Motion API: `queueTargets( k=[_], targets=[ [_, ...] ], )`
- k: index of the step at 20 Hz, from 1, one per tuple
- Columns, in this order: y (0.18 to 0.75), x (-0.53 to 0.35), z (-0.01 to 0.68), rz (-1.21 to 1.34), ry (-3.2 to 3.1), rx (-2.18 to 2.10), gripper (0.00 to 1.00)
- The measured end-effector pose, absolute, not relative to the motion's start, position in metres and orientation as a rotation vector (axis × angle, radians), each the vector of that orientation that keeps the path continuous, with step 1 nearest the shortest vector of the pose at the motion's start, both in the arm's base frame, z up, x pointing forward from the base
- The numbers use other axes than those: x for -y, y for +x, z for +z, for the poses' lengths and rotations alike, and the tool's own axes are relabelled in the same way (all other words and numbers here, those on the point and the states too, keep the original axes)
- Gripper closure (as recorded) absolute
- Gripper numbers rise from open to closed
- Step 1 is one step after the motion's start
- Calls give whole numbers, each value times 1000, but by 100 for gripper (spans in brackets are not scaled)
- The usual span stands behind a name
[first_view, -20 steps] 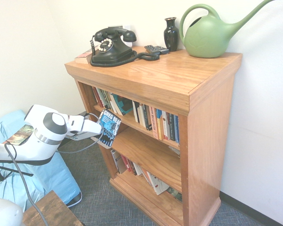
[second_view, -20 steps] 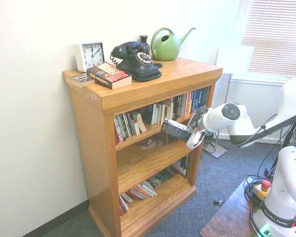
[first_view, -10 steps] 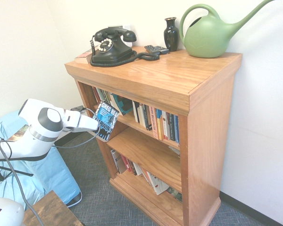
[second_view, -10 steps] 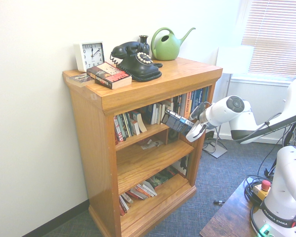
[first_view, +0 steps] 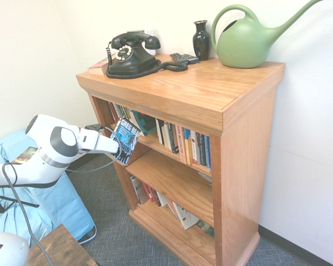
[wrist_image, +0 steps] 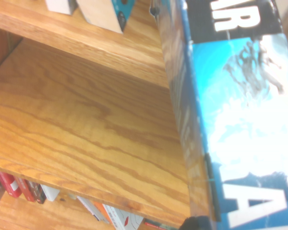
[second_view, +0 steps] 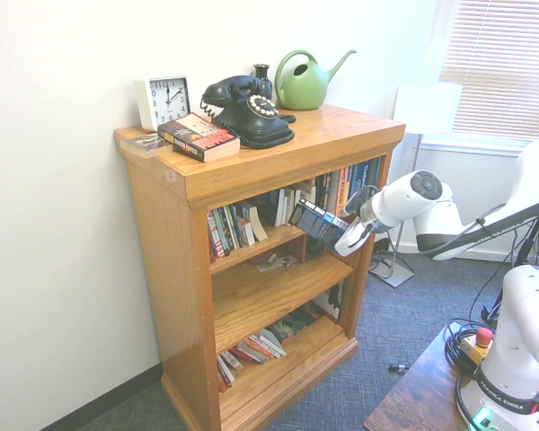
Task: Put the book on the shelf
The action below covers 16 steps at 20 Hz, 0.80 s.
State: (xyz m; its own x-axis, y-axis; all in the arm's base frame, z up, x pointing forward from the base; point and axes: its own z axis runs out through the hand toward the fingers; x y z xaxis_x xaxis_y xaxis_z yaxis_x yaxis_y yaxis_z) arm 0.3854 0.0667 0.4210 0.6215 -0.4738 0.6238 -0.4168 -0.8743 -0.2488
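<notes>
The book point(first_view: 126, 139), blue and black with white "GREG BEAR" lettering, hangs tilted in front of the shelf point(first_view: 202, 91), level with the front edge of its upper inner board. My gripper point(first_view: 118, 148) is shut on the book's left edge and reaches in from the left. The second exterior view has the book point(second_view: 315, 220) just outside the shelf point(second_view: 337, 135) opening, with the gripper point(second_view: 343, 230) to its right. Close up, the wrist view shows the book point(wrist_image: 235, 120) beside the bare middle board point(wrist_image: 81, 120). Upright books fill the upper board.
On the top slab stand a black telephone point(first_view: 130, 54), a dark vase point(first_view: 201, 40), a green watering can point(first_view: 247, 41), a white clock point(second_view: 164, 101) and a lying book point(second_view: 198, 136). A blue-covered seat point(first_view: 55, 205) and a small dark table point(first_view: 61, 249) lie left of the shelf.
The arm has lifted the book a little and brought it slightly closer to the shelf. The grip is unchanged.
</notes>
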Motion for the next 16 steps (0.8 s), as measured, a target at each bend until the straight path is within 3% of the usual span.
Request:
queueTargets(
  k=[16],
  targets=[
    [406, -94, 424, -1112, -2718, -902, 100]
  ],
)
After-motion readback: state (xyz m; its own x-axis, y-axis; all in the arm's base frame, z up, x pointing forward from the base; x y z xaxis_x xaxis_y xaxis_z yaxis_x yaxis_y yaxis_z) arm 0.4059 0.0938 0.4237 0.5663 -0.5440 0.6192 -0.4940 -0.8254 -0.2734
